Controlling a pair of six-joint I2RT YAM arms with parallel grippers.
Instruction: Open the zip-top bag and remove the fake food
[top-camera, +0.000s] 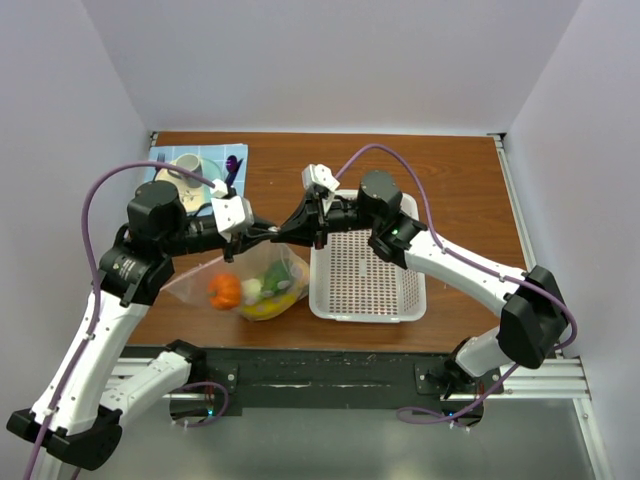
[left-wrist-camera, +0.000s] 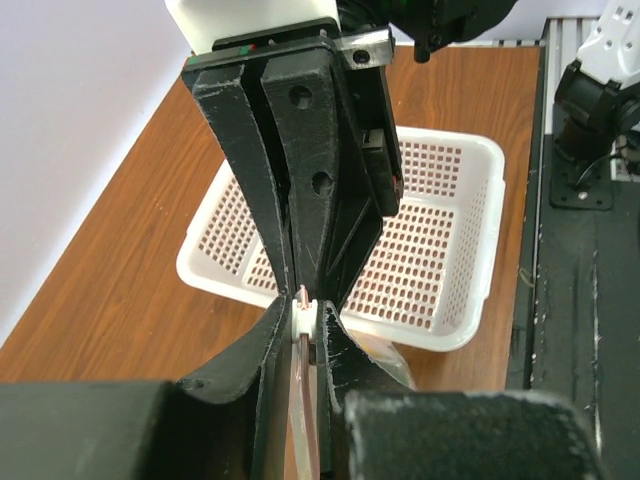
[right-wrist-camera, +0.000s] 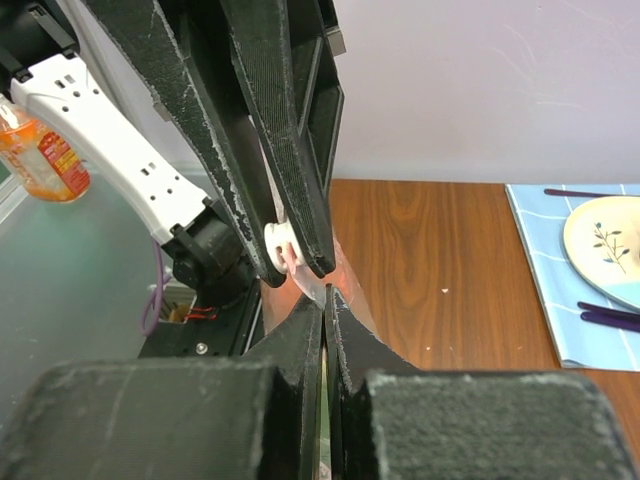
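Observation:
The zip-top bag (top-camera: 250, 282) hangs between both grippers just above the table, left of the basket. Through it show an orange (top-camera: 225, 290) piece, a yellow banana (top-camera: 270, 306), a white piece (top-camera: 251, 290) and a green piece (top-camera: 276, 277). My left gripper (top-camera: 268, 232) is shut on the white zip slider (right-wrist-camera: 283, 245), with the pink zip strip (left-wrist-camera: 304, 419) running between its fingers (left-wrist-camera: 345, 360). My right gripper (top-camera: 297, 226) is shut on the bag's top edge (right-wrist-camera: 345, 282), tip to tip with the left. In the wrist views the left gripper (left-wrist-camera: 302, 315) and the right gripper (right-wrist-camera: 326, 308) nearly touch.
A white perforated basket (top-camera: 415, 300) stands right of the bag, under the right arm, and shows in the left wrist view (left-wrist-camera: 450, 170). A blue mat (top-camera: 166, 158) with a plate, cup and purple utensils lies at the back left. An orange bottle stands off the table.

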